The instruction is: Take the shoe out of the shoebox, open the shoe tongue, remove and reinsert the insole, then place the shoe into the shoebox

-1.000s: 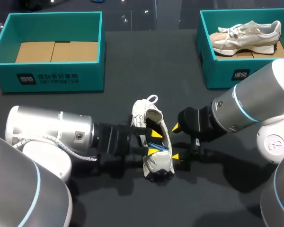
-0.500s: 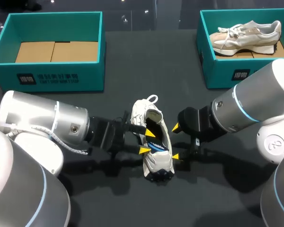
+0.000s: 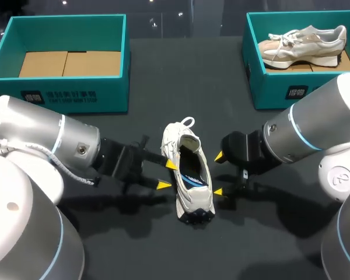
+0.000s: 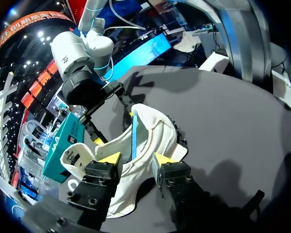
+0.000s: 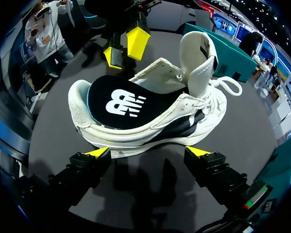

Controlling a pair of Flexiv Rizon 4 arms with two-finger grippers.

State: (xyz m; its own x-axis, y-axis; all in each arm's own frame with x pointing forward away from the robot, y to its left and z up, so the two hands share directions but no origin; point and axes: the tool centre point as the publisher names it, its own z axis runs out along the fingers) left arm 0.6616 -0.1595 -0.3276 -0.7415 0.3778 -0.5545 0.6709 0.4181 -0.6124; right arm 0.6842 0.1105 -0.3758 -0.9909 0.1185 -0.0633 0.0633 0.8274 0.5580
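A white sneaker lies on the dark table between my two grippers, with its tongue pulled up. Its black insole with a white logo lies inside. My left gripper is just outside the shoe's left side, open, with nothing held. In the left wrist view, the shoe is right in front of that gripper. My right gripper stands wide open at the shoe's right side. In the right wrist view, its tips are spread along the sole without touching it.
A teal shoebox with a bare cardboard floor stands at the back left. A second teal shoebox at the back right holds a beige sneaker. Open dark table lies between the boxes and in front of the shoe.
My left gripper has drawn back to the left, out of the shoe's opening, and now sits beside the shoe. The right arm and the shoe have stayed put.
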